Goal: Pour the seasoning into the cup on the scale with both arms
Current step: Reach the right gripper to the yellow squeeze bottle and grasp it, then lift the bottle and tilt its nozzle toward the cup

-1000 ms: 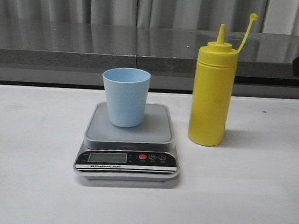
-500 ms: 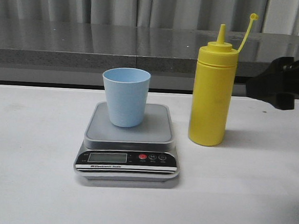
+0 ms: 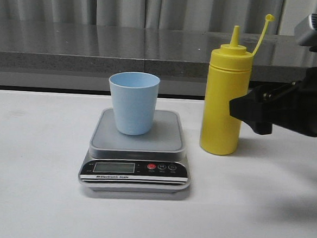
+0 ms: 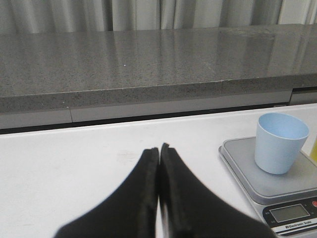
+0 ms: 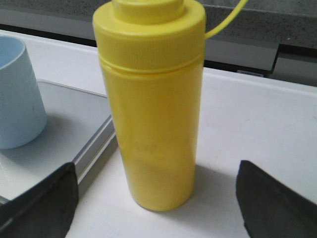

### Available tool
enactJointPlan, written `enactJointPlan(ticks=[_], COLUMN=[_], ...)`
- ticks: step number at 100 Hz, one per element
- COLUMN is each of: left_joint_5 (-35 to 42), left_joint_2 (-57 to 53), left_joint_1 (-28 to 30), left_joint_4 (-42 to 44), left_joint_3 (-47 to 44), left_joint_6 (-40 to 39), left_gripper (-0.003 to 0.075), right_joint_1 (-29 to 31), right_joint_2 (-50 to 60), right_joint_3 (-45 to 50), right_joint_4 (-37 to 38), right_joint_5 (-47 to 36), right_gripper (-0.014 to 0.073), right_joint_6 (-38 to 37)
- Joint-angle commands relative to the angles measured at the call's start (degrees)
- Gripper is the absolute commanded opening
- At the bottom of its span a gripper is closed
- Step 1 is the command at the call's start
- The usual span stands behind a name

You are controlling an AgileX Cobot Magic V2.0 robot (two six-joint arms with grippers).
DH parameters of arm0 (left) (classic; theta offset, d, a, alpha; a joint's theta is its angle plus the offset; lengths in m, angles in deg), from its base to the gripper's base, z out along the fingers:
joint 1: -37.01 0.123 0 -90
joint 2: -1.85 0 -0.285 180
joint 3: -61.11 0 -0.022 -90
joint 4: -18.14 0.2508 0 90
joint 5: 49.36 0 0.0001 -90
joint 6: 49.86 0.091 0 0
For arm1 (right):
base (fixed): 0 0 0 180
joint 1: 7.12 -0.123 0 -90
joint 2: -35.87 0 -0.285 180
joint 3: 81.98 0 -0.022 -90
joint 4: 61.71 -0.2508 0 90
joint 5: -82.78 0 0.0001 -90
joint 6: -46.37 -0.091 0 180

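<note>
Jaws of the right gripper (image 5: 158,198) stand spread wide on either side of the seasoning (image 5: 151,99), not yet touching it.

Reaching for the bottle looks like the step in hand; next the jaws must go further around its body and clench, then lift and tip the nozzle over the cup (image 3: 132,102). That cup stands upright on the scale (image 3: 136,150), just left of the bottle on the white bench (image 3: 33,197). Pressed together and empty, the left gripper (image 4: 159,153) hangs well left of the scale. Nothing blocks the grasp, though the scale's edge lies near the bottle's base.
</note>
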Motion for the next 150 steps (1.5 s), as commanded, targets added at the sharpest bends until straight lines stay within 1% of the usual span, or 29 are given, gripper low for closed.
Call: enactJointPlan(ticks=[1,13,40,68,98,102,107,112,117,124,129,135,150], left_joint_5=[4.39,4.39,4.39,4.39,4.39,4.39,4.39,4.39,4.39,4.39,4.39,4.39,4.39], left_joint_2=[0.48,0.48,0.48,0.48,0.48,0.48,0.48,0.48,0.48,0.48,0.48,0.48,0.48], left_joint_1=[0.03,0.03,0.03,0.03,0.03,0.03,0.03,0.03,0.03,0.03,0.03,0.03,0.03], left_joint_4=[-0.45,-0.45,-0.45,-0.45,-0.45,-0.45,-0.45,-0.45,-0.45,-0.45,-0.45,-0.45,-0.45], left_joint_3=[1.54,1.54,1.54,1.54,1.54,1.54,1.54,1.54,1.54,1.54,1.54,1.54,1.54], left_joint_6=[-0.15,-0.15,-0.15,-0.15,-0.15,-0.15,-0.15,-0.15,-0.15,-0.15,-0.15,-0.15,-0.15], left_gripper=[-0.0020,-0.0020,-0.0020,-0.0020,-0.0020,-0.0020,-0.0020,-0.0020,-0.0020,-0.0020,-0.0020,-0.0020,-0.0020], right_joint_1=[-0.09,-0.09,-0.09,-0.09,-0.09,-0.09,-0.09,-0.09,-0.09,-0.09,-0.09,-0.09,-0.03], right_joint_2=[-0.32,-2.79,-7.72,-11.90,-12.65,-12.65,-12.65,-12.65,-12.65,-12.65,-12.65,-12.65,-12.48], right_joint_3=[-2.17,-3.89,-9.71,-14.81,-15.60,-15.60,-15.60,-15.60,-15.60,-15.60,-15.60,-15.60,-15.60], right_joint_4=[0.19,0.19,2.64,2.69,2.69,2.69,2.69,2.69,2.69,2.77,3.13,3.30,4.45], right_joint_5=[-6.50,-8.09,-8.09,-7.88,-7.90,-7.90,-7.90,-7.90,-7.90,-7.95,-8.26,-8.43,-8.62], right_gripper=[0.0638,0.0638,0.0638,0.0638,0.0631,0.0615,0.0573,0.0510,0.0423,0.0324,0.0274,0.0249,0.0249], right_joint_6=[0.01,0.01,0.01,0.01,0.01,0.01,0.01,0.01,0.01,0.01,0.01,0.01,0.01])
